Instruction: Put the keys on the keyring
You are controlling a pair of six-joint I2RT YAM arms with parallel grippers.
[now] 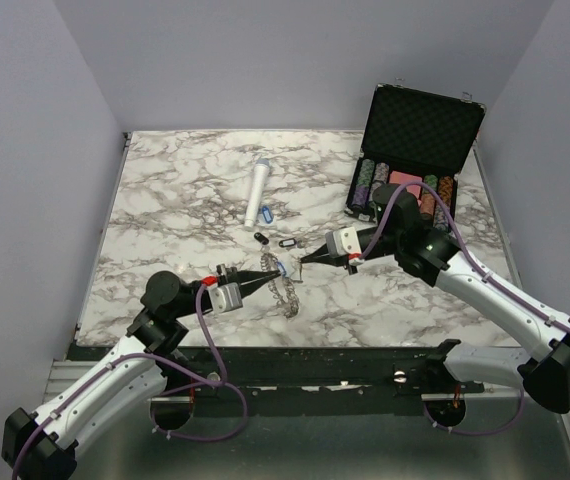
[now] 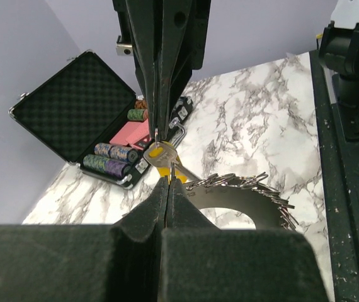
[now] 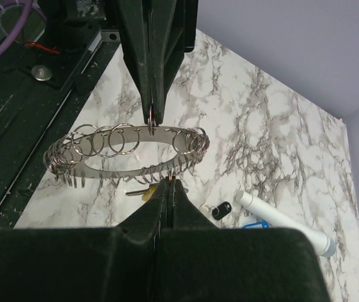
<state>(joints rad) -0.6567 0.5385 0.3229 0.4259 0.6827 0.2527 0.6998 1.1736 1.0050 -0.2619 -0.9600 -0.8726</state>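
Observation:
The keyring (image 1: pixel 288 292), a grey metal band fringed with small split rings, sits between both gripper tips at the table's front centre. My left gripper (image 1: pixel 270 277) is shut, and the right wrist view shows its tips (image 3: pixel 150 129) pinching a split ring on the keyring's (image 3: pixel 123 167) far edge. My right gripper (image 1: pixel 303 262) is shut too. In the left wrist view its tips (image 2: pixel 157 132) nip the small loop of a yellow-tagged key (image 2: pixel 159 153). That key (image 3: pixel 147 192) is held up in my right gripper, beside the keyring (image 2: pixel 223 200). Loose black-tagged keys (image 1: pixel 287 242) (image 1: pixel 260 238) and a blue-tagged one (image 1: pixel 267 212) lie behind.
A white cylinder (image 1: pixel 258 190) lies mid-table behind the keys. An open black case (image 1: pixel 420 125) of striped poker chips stands at the back right. The table's dark front rail (image 1: pixel 315 362) runs close under the keyring.

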